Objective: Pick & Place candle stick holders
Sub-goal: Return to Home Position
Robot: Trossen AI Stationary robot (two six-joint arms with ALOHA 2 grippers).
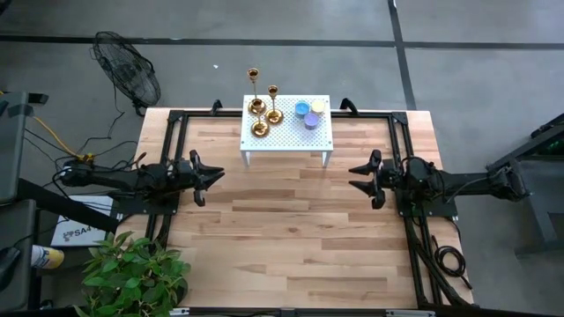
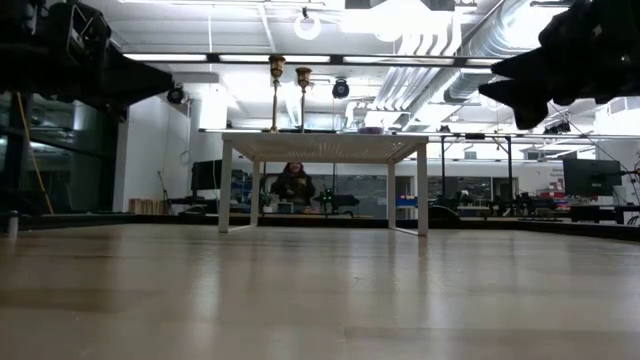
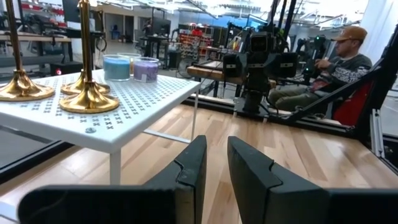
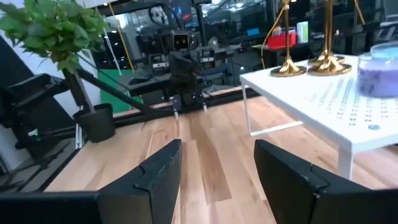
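Three gold candle stick holders (image 1: 260,129), (image 1: 274,114), (image 1: 256,104) stand upright on their round bases on the left part of a small white perforated table (image 1: 291,143) at the far middle; the left wrist view shows two of them close up (image 3: 87,99), (image 3: 18,87). My left gripper (image 1: 218,174) hovers level at the left side, its fingers (image 3: 216,180) a narrow gap apart with nothing between them. My right gripper (image 1: 354,176) hovers level at the right side, half open (image 4: 217,180) and empty. Both are well short of the white table.
Blue (image 1: 301,109), yellow (image 1: 318,106) and purple (image 1: 311,121) candles stand on the white table's right part. Bare wooden tabletop (image 1: 291,229) lies between the arms. A potted plant (image 1: 132,273) stands at the near left corner. A person (image 3: 323,68) sits beyond the table's right side.
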